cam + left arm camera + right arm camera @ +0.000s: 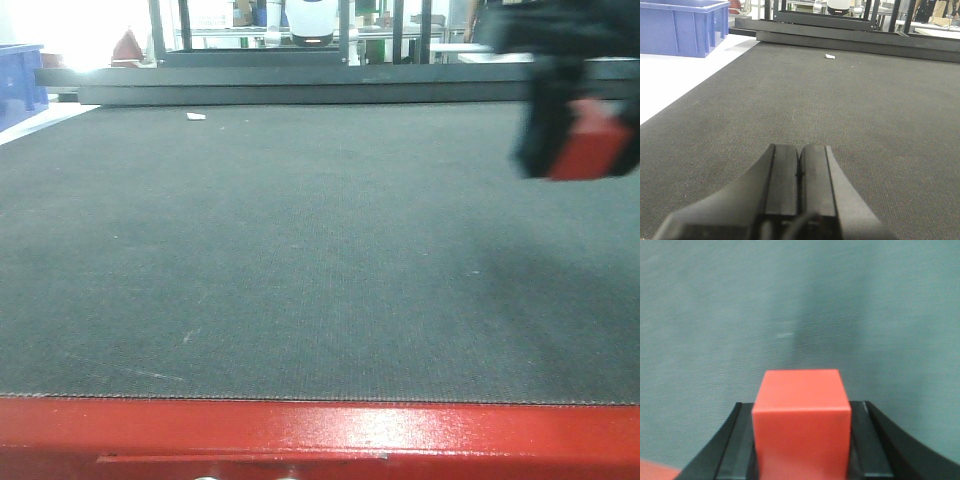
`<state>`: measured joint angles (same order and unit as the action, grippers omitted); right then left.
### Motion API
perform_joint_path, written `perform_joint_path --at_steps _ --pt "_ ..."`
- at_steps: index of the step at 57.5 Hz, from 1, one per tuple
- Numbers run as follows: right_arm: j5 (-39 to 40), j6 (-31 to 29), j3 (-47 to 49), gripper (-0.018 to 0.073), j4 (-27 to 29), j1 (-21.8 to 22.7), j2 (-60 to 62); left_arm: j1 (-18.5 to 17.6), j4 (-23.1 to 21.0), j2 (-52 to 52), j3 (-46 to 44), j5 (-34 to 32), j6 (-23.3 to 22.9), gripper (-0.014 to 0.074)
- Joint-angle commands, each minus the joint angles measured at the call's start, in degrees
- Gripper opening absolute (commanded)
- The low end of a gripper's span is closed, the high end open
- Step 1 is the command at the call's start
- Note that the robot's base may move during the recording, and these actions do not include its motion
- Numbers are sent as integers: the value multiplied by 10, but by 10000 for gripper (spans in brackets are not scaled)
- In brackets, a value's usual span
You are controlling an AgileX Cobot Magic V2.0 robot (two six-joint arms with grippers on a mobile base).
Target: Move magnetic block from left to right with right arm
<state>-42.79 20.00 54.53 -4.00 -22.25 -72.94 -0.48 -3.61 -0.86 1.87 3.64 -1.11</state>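
Right gripper (801,407) was clamped on the magnetic block (800,425), both side faces seated square between the jaws and the top face tilted along with the gripper. Nothing looked skewed in the right wrist view. The dark mat (715,315) showed under it with a soft shadow, so I read the block as lifted clear, not touching. In the front view the block hung at the far right, above the mat and smeared, so I couldn't tell its exact height.

I judged this to be the carry step, with the block already over the right side. To finish it well I'd have kept the squeeze steady and come down straight, levelling the wrist. I'd have let the bottom face land flat on the mat before opening. A drop from height could make the cube bounce or tumble.

Left gripper (800,150) sat over the mat, fingers (782,170) pressed together with nothing between them, well out of the way.

Farther out, a small white scrap (830,56) lay near the mat's back edge. A blue bin (680,27) stood off the mat at far left. Neither was near my drop spot.
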Motion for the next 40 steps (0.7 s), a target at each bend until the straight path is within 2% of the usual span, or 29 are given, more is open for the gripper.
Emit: perform_joint_path --at_steps 1,13,22,28,40 --pt "71 -46 -30 233 0 45 67 0 -4 -3 5 -49 -1 -117" --pt "175 -123 -126 233 2 159 184 0 -4 -3 5 -49 -1 -117" --pt "264 -170 -189 233 2 218 265 0 -4 -3 5 -49 -1 -117" --pt "326 -182 -227 233 2 236 312 0 -4 -3 5 -49 -1 -117" --pt "433 -182 -296 233 2 238 416 0 -4 -3 5 -49 -1 -117"
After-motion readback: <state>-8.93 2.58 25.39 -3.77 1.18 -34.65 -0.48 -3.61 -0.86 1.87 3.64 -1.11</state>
